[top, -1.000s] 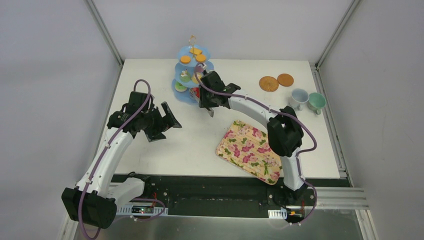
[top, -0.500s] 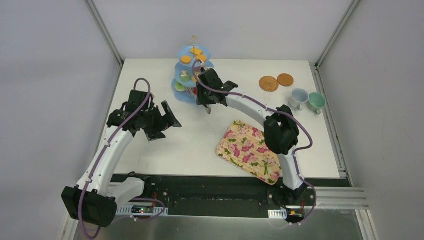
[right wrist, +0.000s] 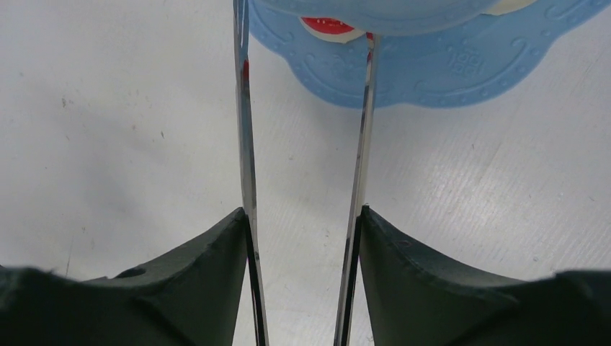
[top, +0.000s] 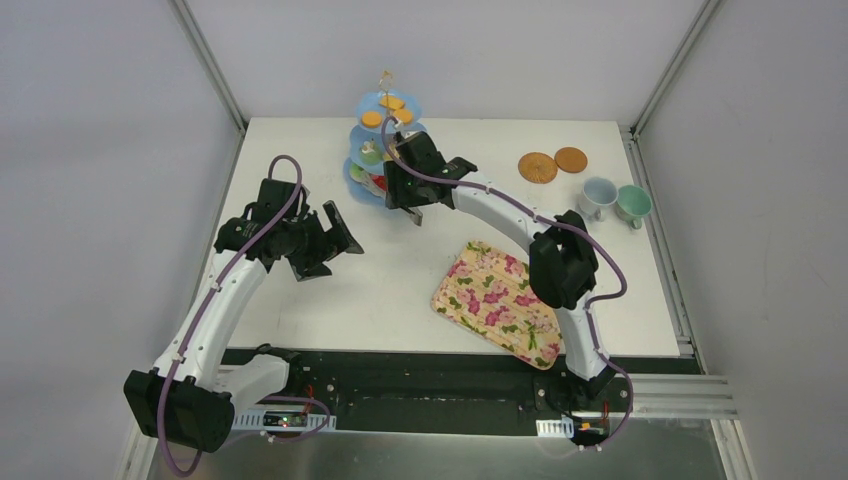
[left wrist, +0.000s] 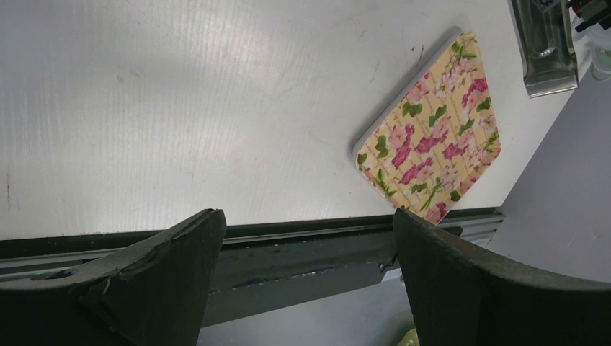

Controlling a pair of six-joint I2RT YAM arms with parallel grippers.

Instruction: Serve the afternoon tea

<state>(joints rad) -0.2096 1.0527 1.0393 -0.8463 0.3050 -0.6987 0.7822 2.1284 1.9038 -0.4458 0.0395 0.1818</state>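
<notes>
**Right claw is reaching tongs to the stand's bottom tier**

The right claw (right wrist: 302, 216) is standing about half open, its jaws pressing on the outer faces of a pair of thin metal tongs (right wrist: 248, 166), which it is gripping. The two blades are running forward with a gap between them. Their tips are reaching the red donut (right wrist: 328, 25), which is lying on the bottom tier of the blue stand (right wrist: 432, 79), half hidden under the tier above. Whether the tips are touching the donut cannot be told.

From above, this claw (top: 405, 195) is hanging just beside the stand (top: 352, 180) at the far side of the table (top: 300, 140). Orange biscuits (top: 371, 119) are sitting on the top tier, and more sweets are lying on the lower tiers.

The left claw (left wrist: 306, 223) is hovering wide open over bare table, holding nothing. The tray (top: 497, 300) is lying near the right arm's base, with nothing on it. Two coasters (top: 538, 167) and two cups (top: 600, 195) are standing at the far right.
</notes>
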